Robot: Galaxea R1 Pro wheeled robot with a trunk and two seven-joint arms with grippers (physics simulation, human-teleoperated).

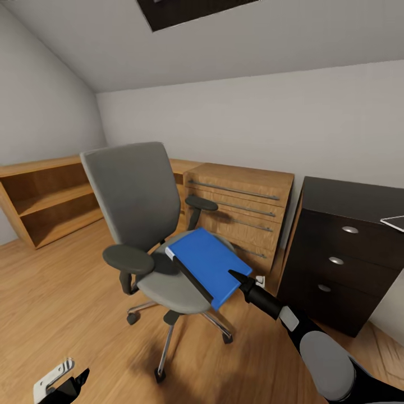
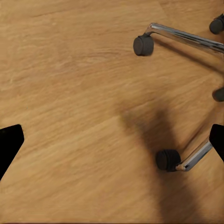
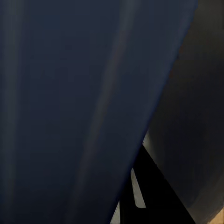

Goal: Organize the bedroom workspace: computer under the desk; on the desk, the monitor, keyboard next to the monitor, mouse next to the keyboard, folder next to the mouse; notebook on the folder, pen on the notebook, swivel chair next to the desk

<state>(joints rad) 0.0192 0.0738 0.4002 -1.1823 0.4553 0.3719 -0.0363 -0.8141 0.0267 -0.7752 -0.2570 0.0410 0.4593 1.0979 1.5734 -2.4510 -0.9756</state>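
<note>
Soft even light, dim close-up blur

You have one swivel chair (image 1: 147, 224) with two armrests, one blue folder (image 1: 210, 264) in your right gripper, and one black counter (image 1: 350, 205) showing three drawers, each with one round knob. You also have one wooden drawer chest (image 1: 247, 207) with four bar handles and one open wooden shelf unit (image 1: 47, 199). Count one skylight (image 1: 185, 8) overhead and four chair casters (image 2: 143, 45) in the left wrist view.
</note>
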